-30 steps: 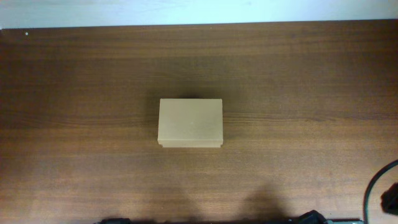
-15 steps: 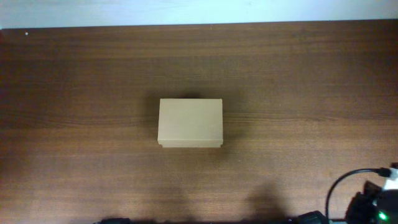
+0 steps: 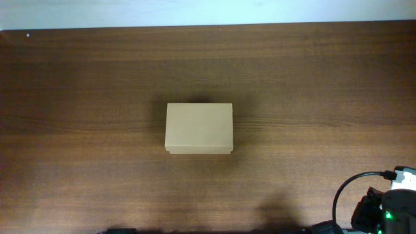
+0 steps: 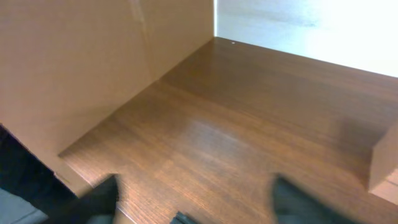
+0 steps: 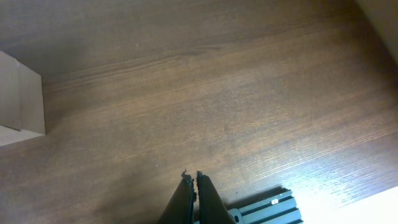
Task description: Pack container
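I am holding my left gripper (image 4: 196, 190) spread wide and empty, probably readying a grasp. The box (image 3: 198, 129) is sitting closed at the table (image 3: 78, 78) centre, likely reachable by either arm. I am holding my right gripper (image 5: 191, 178) pinched shut, gripping nothing.

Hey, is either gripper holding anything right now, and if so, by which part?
Nothing is held. The left gripper is open and empty, the right gripper is shut on nothing, and the container sits apart from both, untouched.
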Motion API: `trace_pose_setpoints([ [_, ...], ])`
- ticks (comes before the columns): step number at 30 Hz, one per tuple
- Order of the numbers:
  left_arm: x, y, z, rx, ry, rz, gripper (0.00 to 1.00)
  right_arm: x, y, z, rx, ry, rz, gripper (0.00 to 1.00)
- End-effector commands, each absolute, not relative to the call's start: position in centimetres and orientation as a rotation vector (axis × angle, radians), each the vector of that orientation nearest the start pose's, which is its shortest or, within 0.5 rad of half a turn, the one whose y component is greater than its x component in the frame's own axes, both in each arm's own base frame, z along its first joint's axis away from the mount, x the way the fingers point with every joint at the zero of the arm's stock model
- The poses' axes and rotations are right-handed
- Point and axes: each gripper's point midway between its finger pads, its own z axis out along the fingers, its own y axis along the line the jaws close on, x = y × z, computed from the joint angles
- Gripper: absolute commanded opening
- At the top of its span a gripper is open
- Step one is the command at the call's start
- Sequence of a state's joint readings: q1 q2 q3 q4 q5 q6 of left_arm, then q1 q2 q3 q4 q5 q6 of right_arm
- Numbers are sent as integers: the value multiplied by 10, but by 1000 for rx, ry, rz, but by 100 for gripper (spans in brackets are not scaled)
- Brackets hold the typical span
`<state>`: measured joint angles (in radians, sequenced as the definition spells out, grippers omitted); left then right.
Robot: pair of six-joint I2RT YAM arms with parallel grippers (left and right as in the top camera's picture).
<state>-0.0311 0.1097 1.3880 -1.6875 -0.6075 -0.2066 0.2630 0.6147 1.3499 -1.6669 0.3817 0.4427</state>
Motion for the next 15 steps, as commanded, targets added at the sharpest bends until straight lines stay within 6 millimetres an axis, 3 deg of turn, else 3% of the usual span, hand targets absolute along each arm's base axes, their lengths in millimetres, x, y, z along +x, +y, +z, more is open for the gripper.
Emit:
trace_pose_setpoints([
  [1,-30,106,298,-583,1844,483,99,98,-40,287,391,2377,-150,4],
  [8,-15,107,286,-591,1848,504,99,98,-40,287,388,2378,-151,4],
  [15,30,106,256,-575,1930,539,99,98,-40,287,388,2378,-151,5],
])
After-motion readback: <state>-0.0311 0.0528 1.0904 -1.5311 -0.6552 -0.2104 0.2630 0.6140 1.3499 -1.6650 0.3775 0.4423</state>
